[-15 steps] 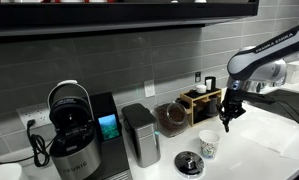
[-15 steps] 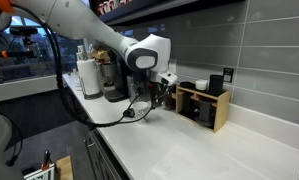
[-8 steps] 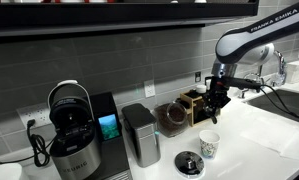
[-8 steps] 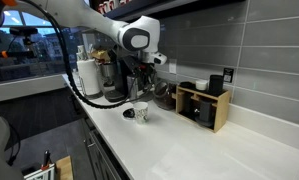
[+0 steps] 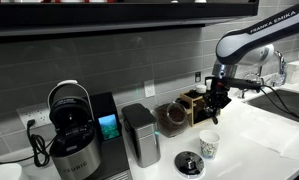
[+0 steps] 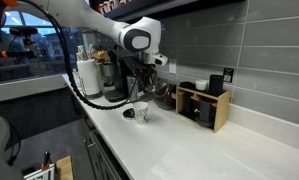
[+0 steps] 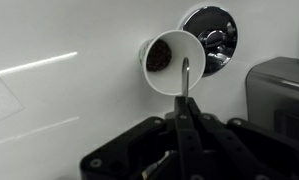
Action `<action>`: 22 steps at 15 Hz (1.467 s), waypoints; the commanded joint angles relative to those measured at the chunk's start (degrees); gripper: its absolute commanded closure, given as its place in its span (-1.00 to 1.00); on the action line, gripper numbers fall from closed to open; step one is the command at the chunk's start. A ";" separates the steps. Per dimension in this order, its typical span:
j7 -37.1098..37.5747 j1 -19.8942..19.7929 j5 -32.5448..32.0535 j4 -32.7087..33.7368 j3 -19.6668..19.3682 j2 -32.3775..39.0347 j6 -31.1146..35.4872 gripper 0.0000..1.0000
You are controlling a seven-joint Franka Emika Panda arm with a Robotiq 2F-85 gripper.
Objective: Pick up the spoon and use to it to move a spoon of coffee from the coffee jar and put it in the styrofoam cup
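light: bright overhead | glare: white counter [image 7: 59, 60] washed out | jaws: blurred

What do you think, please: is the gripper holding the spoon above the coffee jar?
Not quite. The gripper holds the spoon above the styrofoam cup, not the coffee jar; the wrist view shows its tip over the cup's mouth.

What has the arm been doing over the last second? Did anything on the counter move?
The end effector, shut on the spoon, rose up from close over the styrofoam cup during the first half second, then held still. Nothing was let go. The cup, the coffee jar and the dark disc stayed put.
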 commanded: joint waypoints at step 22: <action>-13.56 5.42 -12.23 21.47 4.59 20.41 1.21 0.94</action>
